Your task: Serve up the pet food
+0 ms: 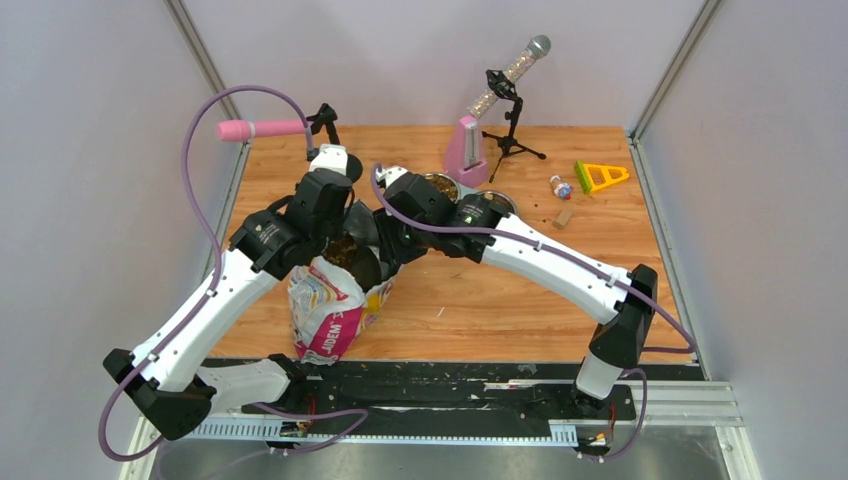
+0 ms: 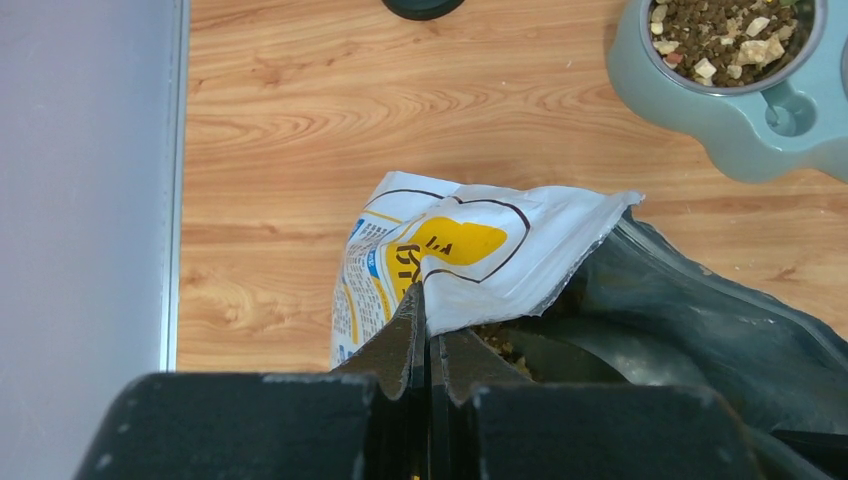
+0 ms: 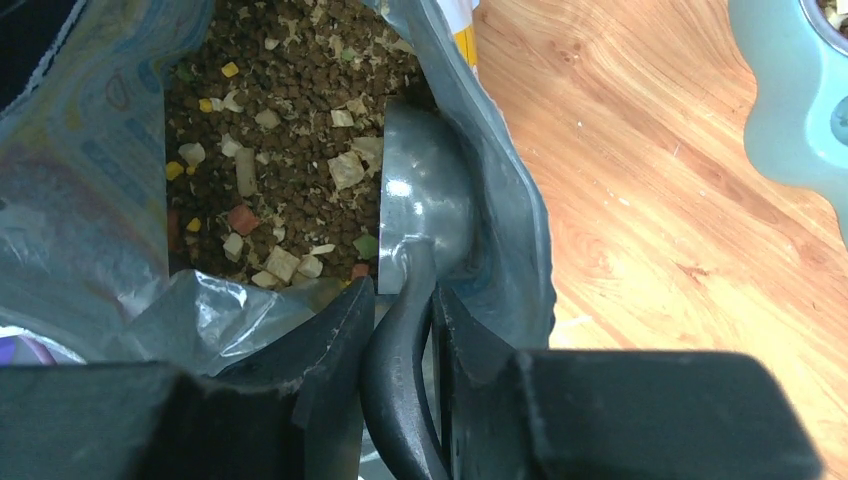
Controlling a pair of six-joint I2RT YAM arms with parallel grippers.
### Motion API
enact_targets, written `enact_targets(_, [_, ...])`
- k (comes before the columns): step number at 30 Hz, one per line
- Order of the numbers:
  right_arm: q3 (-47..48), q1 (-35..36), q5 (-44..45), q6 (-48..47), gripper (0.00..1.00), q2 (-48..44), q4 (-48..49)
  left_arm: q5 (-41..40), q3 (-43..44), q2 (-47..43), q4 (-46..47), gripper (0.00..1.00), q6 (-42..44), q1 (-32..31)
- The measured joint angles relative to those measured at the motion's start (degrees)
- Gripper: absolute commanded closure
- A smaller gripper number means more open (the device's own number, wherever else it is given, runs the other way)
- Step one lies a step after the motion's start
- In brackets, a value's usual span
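Light wooden tabletop (image 1: 500,300) carries a white, pink and yellow printed bag (image 1: 330,310), which stands open. The left gripper (image 2: 425,300) is fully closed and pinches the white torn edge of the bag's mouth. The right gripper (image 3: 400,292) clamps the dark handle of a shiny grey scoop (image 3: 425,200). The scoop's bowl lies inside the bag, against its wall, just beside the brown pet food (image 3: 290,150). More of this food fills a pale green feeder bowl (image 2: 740,120) nearby.

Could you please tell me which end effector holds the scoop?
The right end effector, gripping the grey scoop by its handle; the left end effector only pinches the bag.
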Motion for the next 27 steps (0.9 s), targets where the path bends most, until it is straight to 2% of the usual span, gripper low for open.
enact_targets(9, [-0.1,-0.5,-5.2,-1.4,1.00,4.5,4.8,-0.1,-0.2,0.0,0.3,1.00,0.0,0.0])
enact_targets(17, [-6.2,-3.1,-12.8,-2.4,1.00,2.8,11.6,-0.2,-0.2,0.0,0.0,1.00,0.0,0.1])
enact_targets(21, [-13.3,-6.2,-19.1,1.7,1.00,0.0,18.3,0.8,-0.2,0.0,0.2,1.00,-0.1,0.0])
enact_targets(27, [-26.9,-12.0,-33.1,14.7,1.00,-6.3,33.0,3.0,-0.2,0.0,0.5,1.00,-0.2,-0.5])
